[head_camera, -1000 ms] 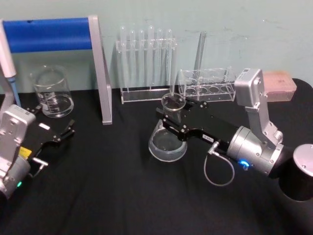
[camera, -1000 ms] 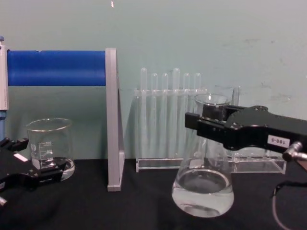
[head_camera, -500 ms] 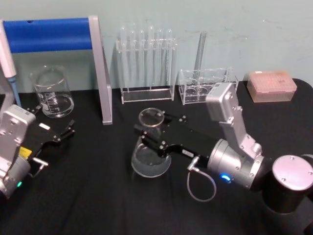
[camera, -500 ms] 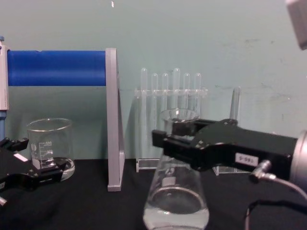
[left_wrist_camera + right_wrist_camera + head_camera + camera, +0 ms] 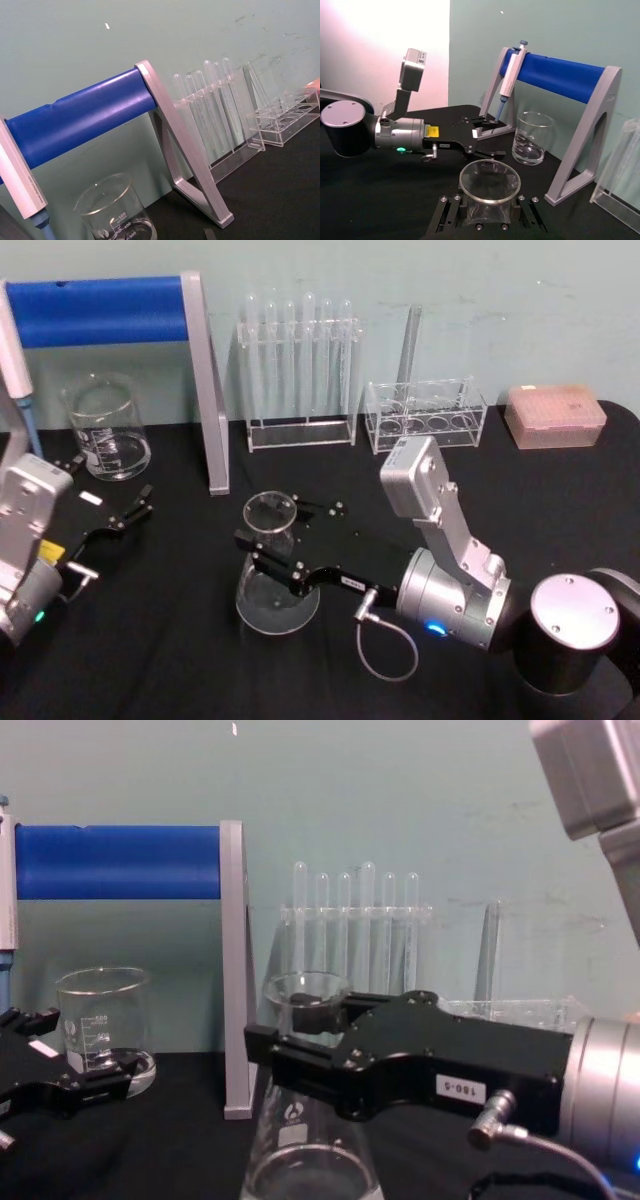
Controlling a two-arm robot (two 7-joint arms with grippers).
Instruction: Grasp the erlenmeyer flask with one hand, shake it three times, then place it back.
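Upright clear glass conical erlenmeyer flask (image 5: 275, 595), a little clear liquid inside, mid-worktop; black flat-jawed right hand (image 5: 270, 530) with numbered white sticker clamps its neck.

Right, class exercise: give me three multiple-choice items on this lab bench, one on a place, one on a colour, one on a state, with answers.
1. Where does the beaker stand?
A) beside the pink box
B) inside a test tube rack
C) under the blue bar, on the robot's left

2. What colour is the table?
A) black
B) white
C) green

3. What is the right pincer doing?
A) hanging open
B) gripping the erlenmeyer flask by its neck
C) holding a test tube

Answers: 1 C, it sits beneath the bar, by the open left pincer. 2 A, its surface is black. 3 B, its jaws close around the neck below the rim.
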